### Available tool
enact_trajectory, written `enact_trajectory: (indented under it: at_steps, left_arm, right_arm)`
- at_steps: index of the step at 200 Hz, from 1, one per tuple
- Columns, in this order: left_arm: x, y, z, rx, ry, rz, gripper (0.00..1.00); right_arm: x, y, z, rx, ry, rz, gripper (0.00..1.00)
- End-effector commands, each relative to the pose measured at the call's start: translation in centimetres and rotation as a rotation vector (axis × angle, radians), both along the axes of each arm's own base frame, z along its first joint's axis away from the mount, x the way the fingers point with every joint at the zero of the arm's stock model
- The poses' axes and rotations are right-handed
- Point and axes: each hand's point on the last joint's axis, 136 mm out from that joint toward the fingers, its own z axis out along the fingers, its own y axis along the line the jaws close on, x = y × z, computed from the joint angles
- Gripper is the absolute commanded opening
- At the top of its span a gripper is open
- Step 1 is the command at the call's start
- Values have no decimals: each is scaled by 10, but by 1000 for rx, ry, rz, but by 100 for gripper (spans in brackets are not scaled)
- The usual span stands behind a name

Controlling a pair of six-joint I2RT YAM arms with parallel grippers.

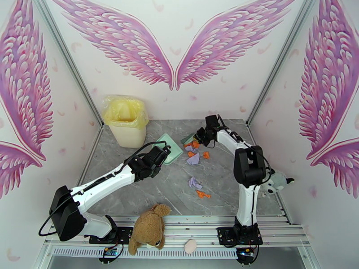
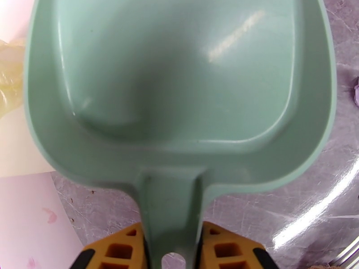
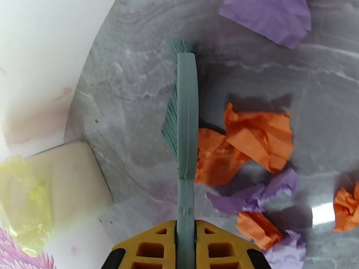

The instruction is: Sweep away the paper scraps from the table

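Paper scraps (image 3: 258, 140) beside brush (image 3: 186, 108), its length straight out from clamping right pincer (image 3: 185, 243), left pincer (image 2: 170, 247) clamping dustpan (image 2: 179, 77) handle

The grey marble table (image 1: 148, 193) is carrying a cream waste bin (image 1: 128, 131), lined with a yellow bag, in its far left corner. Orange and purple paper scraps (image 1: 194, 154) are lying clustered toward the far middle, with two more sitting apart nearer the front. A brown plush toy (image 1: 148, 227) is slumping on the near metal frame.
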Motion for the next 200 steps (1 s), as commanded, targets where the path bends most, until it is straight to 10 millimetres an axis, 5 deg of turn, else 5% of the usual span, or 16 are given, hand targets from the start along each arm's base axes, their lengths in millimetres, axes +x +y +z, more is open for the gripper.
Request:
enact_trajectory:
  at_steps: [1,46,86,118,151,200]
  left_arm:
    - [2,-9,4,-31,-8,-9,0]
    - [3,-16,1,-18,2,-22,0]
    - [4,-24,-2,-13,10,-35,0]
    - [4,-28,-3,-15,11,-39,0]
    - [1,-29,-2,-13,10,-41,0]
    - [-3,-23,-1,-9,2,-35,0]
  right_arm:
    - [-29,-10,-6,4,11,17,0]
    - [-79,-27,1,-18,0,45,0]
    - [-80,-34,57,33,-123,54,0]
    - [-56,-50,106,29,-218,1,0]
    - [-9,-75,126,46,-248,-138,0]
    - [54,-93,87,35,-176,-313,0]
